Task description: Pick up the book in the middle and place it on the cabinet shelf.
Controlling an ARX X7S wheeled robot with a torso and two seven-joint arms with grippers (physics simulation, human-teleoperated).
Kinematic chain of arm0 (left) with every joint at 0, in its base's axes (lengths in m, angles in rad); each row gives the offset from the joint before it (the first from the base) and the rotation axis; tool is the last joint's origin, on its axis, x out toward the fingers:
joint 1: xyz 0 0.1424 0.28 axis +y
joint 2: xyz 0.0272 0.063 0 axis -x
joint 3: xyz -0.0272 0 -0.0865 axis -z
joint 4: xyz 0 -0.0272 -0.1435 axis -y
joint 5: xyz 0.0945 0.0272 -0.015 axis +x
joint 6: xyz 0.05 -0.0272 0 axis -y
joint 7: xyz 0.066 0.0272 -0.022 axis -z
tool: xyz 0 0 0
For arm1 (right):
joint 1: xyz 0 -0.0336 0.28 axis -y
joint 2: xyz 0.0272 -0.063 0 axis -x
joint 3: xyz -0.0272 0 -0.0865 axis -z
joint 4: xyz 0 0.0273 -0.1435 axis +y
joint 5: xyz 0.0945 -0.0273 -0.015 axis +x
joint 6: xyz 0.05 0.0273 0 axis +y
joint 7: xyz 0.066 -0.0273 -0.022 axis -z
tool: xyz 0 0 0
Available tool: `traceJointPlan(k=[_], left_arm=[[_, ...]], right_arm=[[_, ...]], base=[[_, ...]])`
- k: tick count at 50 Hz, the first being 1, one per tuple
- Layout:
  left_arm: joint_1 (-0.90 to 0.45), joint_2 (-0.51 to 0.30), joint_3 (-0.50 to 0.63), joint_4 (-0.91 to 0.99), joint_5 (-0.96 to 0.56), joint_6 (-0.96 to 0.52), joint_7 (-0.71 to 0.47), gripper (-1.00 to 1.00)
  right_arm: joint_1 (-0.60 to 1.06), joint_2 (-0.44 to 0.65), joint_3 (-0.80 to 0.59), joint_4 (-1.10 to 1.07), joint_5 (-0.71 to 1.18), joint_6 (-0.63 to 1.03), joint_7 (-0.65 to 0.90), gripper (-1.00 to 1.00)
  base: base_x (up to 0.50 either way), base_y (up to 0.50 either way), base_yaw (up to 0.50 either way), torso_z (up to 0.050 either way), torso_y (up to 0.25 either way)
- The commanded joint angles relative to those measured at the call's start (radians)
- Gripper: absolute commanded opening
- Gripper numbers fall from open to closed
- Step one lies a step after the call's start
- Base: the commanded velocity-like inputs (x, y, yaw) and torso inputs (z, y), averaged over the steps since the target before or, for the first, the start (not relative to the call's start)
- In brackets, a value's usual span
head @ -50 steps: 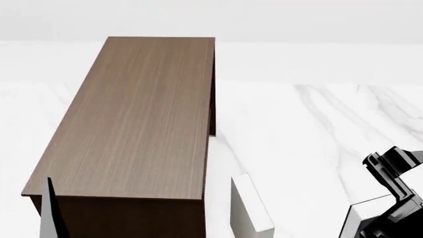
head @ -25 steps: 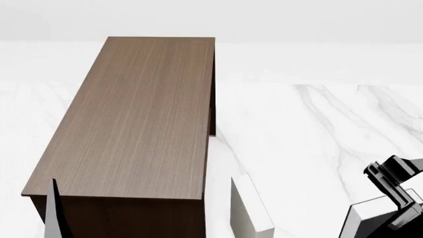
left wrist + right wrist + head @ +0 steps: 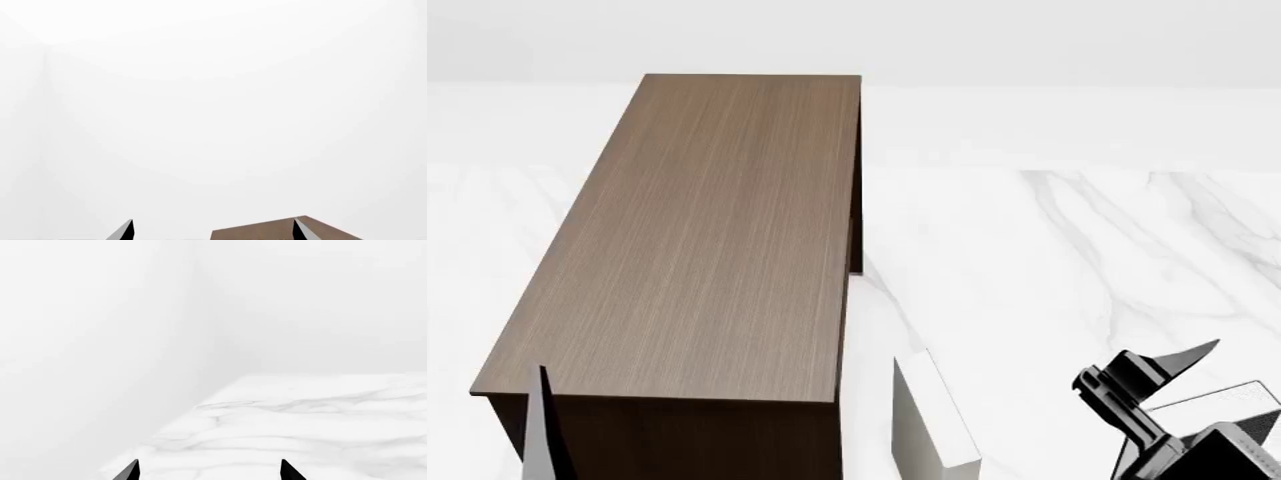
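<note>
The cabinet shelf is a long dark brown box with a lighter flat top, at the left of the head view; one corner shows in the left wrist view. My left gripper is open and empty near its front left corner, and one finger shows in the head view. My right gripper is open and empty at the lower right. Behind it is a white-edged block, apparently the dark grey book, mostly hidden by the arm.
An off-white book stands on edge just right of the cabinet's front. The white marble table stretches to the right; its far edge and plain white walls show in the right wrist view.
My right gripper has moved left and down in the head view and turned, now covering less of the white-edged block. The left finger has crept slightly right and down.
</note>
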Motion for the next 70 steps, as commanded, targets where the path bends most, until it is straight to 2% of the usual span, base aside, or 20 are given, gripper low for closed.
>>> traceJointPlan(k=[1, 43, 70], left_arm=[[-0.002, 0.015, -0.027, -0.01, -0.004, 0.0, 0.021, 1.0], [-0.004, 0.0, -0.017, -0.014, -0.025, -0.01, 0.008, 1.0], [-0.012, -0.006, -0.006, -0.033, -0.04, -0.01, 0.004, 1.0]], right_arm=[[-0.019, -0.038, -0.009, 0.023, 0.012, -0.007, -0.03, 1.0], [-0.054, -0.027, -0.111, 0.035, 0.055, -0.012, -0.014, 1.0], [-0.019, -0.022, -0.139, 0.176, 0.084, -0.052, -0.01, 1.0]], base=[[0.0, 0.0, 0.0, 0.0, 0.0], [0.0, 0.0, 0.0, 0.0, 0.0], [0.0, 0.0, 0.0, 0.0, 0.0]])
